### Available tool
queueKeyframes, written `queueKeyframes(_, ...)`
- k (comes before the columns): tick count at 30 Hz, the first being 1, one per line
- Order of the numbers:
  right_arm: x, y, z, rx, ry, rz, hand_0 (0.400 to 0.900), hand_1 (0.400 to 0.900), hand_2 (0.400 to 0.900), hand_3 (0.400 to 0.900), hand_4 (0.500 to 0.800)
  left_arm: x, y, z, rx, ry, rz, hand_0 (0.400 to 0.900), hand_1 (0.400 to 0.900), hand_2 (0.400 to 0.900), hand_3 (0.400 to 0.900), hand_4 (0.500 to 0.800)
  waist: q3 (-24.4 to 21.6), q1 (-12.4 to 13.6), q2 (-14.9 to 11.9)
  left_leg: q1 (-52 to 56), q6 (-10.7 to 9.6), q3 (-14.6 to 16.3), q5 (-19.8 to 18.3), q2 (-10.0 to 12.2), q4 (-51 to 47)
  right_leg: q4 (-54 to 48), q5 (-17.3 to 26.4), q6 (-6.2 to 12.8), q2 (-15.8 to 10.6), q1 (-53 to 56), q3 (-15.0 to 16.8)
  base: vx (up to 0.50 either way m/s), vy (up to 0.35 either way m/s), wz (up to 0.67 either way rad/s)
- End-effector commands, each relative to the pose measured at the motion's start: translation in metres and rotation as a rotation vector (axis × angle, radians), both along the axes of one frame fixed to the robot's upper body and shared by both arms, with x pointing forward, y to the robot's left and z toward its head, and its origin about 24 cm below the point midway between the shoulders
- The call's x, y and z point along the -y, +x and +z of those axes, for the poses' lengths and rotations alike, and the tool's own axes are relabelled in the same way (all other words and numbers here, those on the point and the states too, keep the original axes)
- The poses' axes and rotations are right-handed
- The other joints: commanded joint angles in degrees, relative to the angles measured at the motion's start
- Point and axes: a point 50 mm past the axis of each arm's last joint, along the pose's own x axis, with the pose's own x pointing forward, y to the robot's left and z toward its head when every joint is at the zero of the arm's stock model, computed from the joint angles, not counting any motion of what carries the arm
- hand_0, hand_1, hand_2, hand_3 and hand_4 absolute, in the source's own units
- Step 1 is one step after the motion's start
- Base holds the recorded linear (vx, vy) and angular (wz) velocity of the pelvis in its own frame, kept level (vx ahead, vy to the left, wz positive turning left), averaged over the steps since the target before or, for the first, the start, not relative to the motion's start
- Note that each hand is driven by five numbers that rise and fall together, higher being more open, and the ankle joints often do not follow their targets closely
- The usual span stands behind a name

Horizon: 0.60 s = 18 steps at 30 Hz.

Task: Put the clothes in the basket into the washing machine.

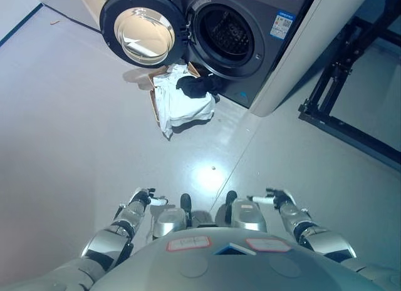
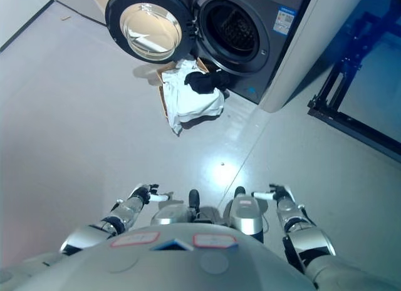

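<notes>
Both hands sit low and close to the camera, well apart from the laundry: left hand (image 1: 145, 198) and right hand (image 1: 277, 198), each with fingers relaxed, gripping nothing. Beyond them, the front-loading washing machine (image 1: 263, 47) stands at the far end of the grey floor (image 1: 75, 128), its round door (image 1: 143, 28) swung fully open to the left. Before the drum opening sits the basket (image 1: 152, 97), draped by a white cloth (image 1: 178, 103); a black garment (image 1: 195, 86) lies on top, nearest the machine
</notes>
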Motion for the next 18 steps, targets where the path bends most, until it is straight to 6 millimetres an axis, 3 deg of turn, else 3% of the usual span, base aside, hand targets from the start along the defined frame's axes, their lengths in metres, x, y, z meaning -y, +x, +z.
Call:
queueKeyframes(1, 0.009, 0.017, 0.009, 0.041, -0.059, 0.037, 0.9, 0.9, 0.9, 0.9, 0.8, -0.023, 0.013, 0.008, 0.031, 0.065, 0.011, 0.9, 0.9, 0.9, 0.9, 0.8, 2.1, -0.7, -0.6, 2.6, 2.9, -1.3, -7.0, -3.2, 3.2, 6.4, 4.4, 1.39, -0.5, -5.8, 2.8, 0.33, -0.008, 0.5)
queueKeyframes(3, 0.013, 0.019, 0.011, 0.048, -0.072, 0.045, 0.9, 0.9, 0.9, 0.9, 0.8, -0.023, 0.017, 0.01, 0.046, 0.066, 0.001, 0.9, 0.9, 0.9, 0.9, 0.8, 1.9, -1.7, -1.0, 5.3, 2.3, -2.7, -8.4, -3.8, 2.4, -0.6, 4.5, 1.22, -0.2, -6.4, 1.7, 0.4, -0.068, 0.48)
queueKeyframes(5, 0.01, 0.026, 0.012, 0.06, -0.075, 0.084, 0.9, 0.9, 0.9, 0.9, 0.8, -0.02, 0.022, 0.011, 0.059, 0.065, -0.011, 0.9, 0.9, 0.9, 0.9, 0.8, 1.0, -3.5, -2.5, 10.8, 1.0, -4.6, -11.3, -4.0, 0.3, -16.8, 9.5, 2.5, 0.1, -8.5, 0.2, 0.58, -0.191, 0.49)
queueKeyframes(9, 0.008, 0.032, 0.015, 0.085, -0.072, 0.116, 0.9, 0.9, 0.9, 0.9, 0.8, -0.019, 0.023, 0.011, 0.067, 0.06, -0.008, 0.9, 0.9, 0.9, 0.9, 0.8, 0.1, -4.4, -2.5, 13.7, 0.1, -5.9, -13.6, -2.5, 1.7, -18.4, 10.7, 1.81, 2.8, -8.1, 2.5, 0.41, -0.177, 0.4)
queueKeyframes(10, 0.008, 0.029, 0.013, 0.074, -0.067, 0.126, 0.9, 0.9, 0.9, 0.9, 0.8, -0.02, 0.022, 0.011, 0.067, 0.058, 0.004, 0.9, 0.9, 0.9, 0.9, 0.8, -1.2, -4.3, -2.5, 13.1, -0.8, -6.1, -12.0, -1.2, 7.1, -17.0, 9.3, 0.35, 5.3, -6.5, 4.7, 0.28, -0.155, 0.26)
queueKeyframes(11, 0.008, 0.029, 0.013, 0.074, -0.067, 0.126, 0.9, 0.9, 0.9, 0.9, 0.8, -0.02, 0.022, 0.011, 0.067, 0.058, 0.004, 0.9, 0.9, 0.9, 0.9, 0.8, -1.3, -4.3, -2.4, 13.0, -0.9, -6.1, -12.1, -1.2, 7.2, -16.9, 9.2, 0.33, 5.4, -6.6, 4.7, 0.51, -0.273, 0.47)
queueKeyframes(12, 0.063, 0.039, 0.039, 0.045, -0.162, 0.056, 0.9, 0.9, 0.9, 0.9, 0.8, -0.026, 0.017, 0.011, 0.041, 0.065, -0.013, 0.9, 0.9, 0.9, 0.9, 0.8, -2.7, -3.2, -2.4, 12.1, -2.1, -6.9, -8.5, -0.3, 12.6, -16.3, 8.2, -0.89, 6.8, -5.0, 4.3, 0.31, -0.184, 0.16)
queueKeyframes(13, 0.028, 0.026, 0.019, 0.044, -0.081, 0.12, 0.9, 0.9, 0.9, 0.9, 0.8, -0.024, 0.024, 0.012, 0.064, 0.053, 0.021, 0.9, 0.9, 0.9, 0.9, 0.8, -2.5, -3.0, -3.1, 8.2, -3.0, -5.9, -4.0, -0.5, 19.9, -16.9, 7.6, -1.59, 6.7, -2.8, 4.6, 0.38, -0.257, 0.17)
queueKeyframes(14, 0.02, 0.027, 0.017, 0.055, -0.079, 0.16, 0.9, 0.9, 0.9, 0.9, 0.8, -0.018, 0.029, 0.013, 0.095, 0.035, 0.013, 0.9, 0.9, 0.9, 0.9, 0.8, -1.9, -2.6, -3.8, 3.3, -3.5, -5.1, -1.1, -1.7, 28.7, -17.1, 6.8, -2.14, 5.8, -1.2, 4.4, 0.22, -0.213, 0.05)
queueKeyframes(15, 0.02, 0.011, 0.01, -0.006, -0.09, 0.155, 0.9, 0.9, 0.9, 0.9, 0.8, -0.006, 0.031, 0.012, 0.12, 0.009, -0.03, 0.9, 0.9, 0.9, 0.9, 0.8, -0.7, -1.8, -4.5, -2.0, -3.8, -4.3, 1.7, -2.7, 37.1, -17.5, 5.9, -3.18, 5.6, 0.9, 4.9, 0.17, -0.23, 0.12)
queueKeyframes(16, 0.003, 0.026, 0.011, 0.037, -0.102, 0.232, 0.9, 0.9, 0.9, 0.9, 0.8, -0.005, 0.033, 0.012, 0.127, 0.009, -0.001, 0.9, 0.9, 0.9, 0.9, 0.8, 0.7, -0.7, -5.3, -6.1, -3.8, -3.5, 2.1, -3.4, 44.1, -17.9, 5.0, -3.95, 5.1, 2.6, 5.4, 0.22, -0.257, 0.17)
queueKeyframes(17, 0.001, 0.054, 0.024, 0.111, -0.111, 0.334, 0.9, 0.9, 0.9, 0.9, 0.8, -0.006, 0.041, 0.016, 0.149, 0.012, -0.004, 0.9, 0.9, 0.9, 0.9, 0.8, 1.4, 0.2, -6.0, -8.3, -3.2, -1.5, 1.1, -2.3, 46.9, -17.5, 3.7, -4.81, 5.4, 3.9, 5.1, 0.2, -0.243, 0.16)
queueKeyframes(18, 0.009, 0.053, 0.026, 0.098, -0.142, 0.324, 0.9, 0.9, 0.9, 0.9, 0.8, -0.002, 0.048, 0.018, 0.175, 0.004, -0.037, 0.9, 0.9, 0.9, 0.9, 0.8, 1.9, 0.9, -6.8, -11.0, -2.7, 0.4, 1.1, -1.3, 47.3, -17.6, 3.1, -4.98, 4.9, 5.0, 4.5, 0.27, -0.238, 0.19)
